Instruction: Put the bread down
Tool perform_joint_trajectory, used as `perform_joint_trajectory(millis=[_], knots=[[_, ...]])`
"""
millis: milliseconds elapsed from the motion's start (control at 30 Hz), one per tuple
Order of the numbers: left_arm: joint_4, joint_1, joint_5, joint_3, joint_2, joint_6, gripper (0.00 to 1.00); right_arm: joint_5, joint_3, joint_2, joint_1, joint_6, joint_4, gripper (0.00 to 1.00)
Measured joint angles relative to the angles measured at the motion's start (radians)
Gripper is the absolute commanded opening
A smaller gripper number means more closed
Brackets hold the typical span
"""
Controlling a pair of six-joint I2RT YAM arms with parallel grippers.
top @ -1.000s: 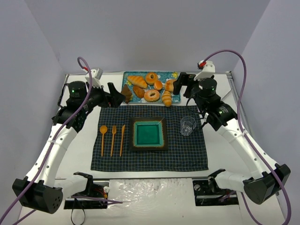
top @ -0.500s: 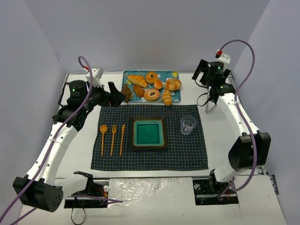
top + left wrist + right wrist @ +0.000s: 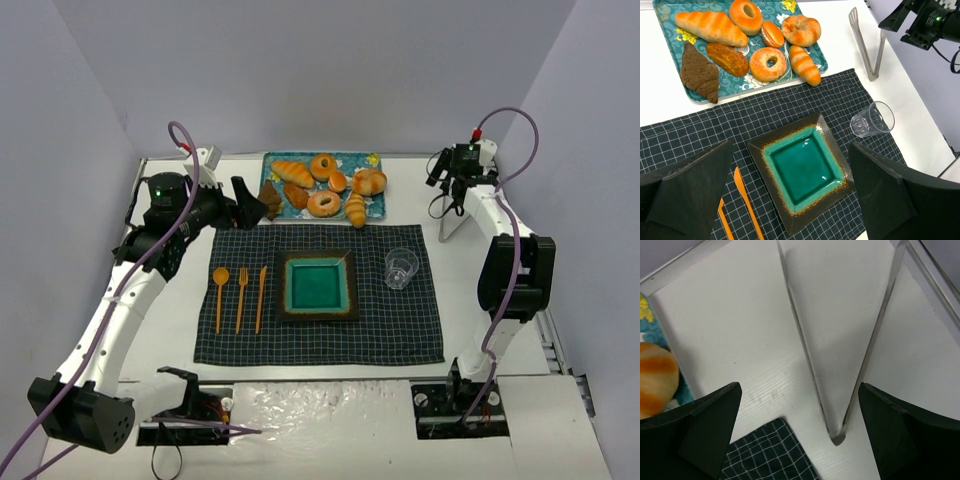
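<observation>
Several breads lie on the tray (image 3: 662,10), slightly longer left-to-right; left claw (image 3: 791,145) and right claw (image 3: 800,385) spread.

The top camera looks down from high behind the arms at the whole worktop (image 3: 455,300). The left wrist camera looks down from halfway up. The right wrist camera sits low and close. Both wrist views show the tongs (image 3: 871,74) and the bread (image 3: 801,29).

Left gripper (image 3: 252,200) hovers just left of the tray (image 3: 350,157), jaws spread wide. Right gripper (image 3: 799,390) hangs right of it, also spread.
</observation>
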Motion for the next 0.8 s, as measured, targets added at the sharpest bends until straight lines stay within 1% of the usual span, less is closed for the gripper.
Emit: perform_joint_trajectory(millis=[333,800], knots=[[0.0,0.0,-0.013,0.0,0.001,0.002,0.97,0.002,0.012,0.12,-0.058,0.003,0.0,1.0],[-0.001,0.0,-0.013,0.0,0.001,0.002,0.97,0.001,0.018,0.223,-0.069,0.006,0.004,1.0]])
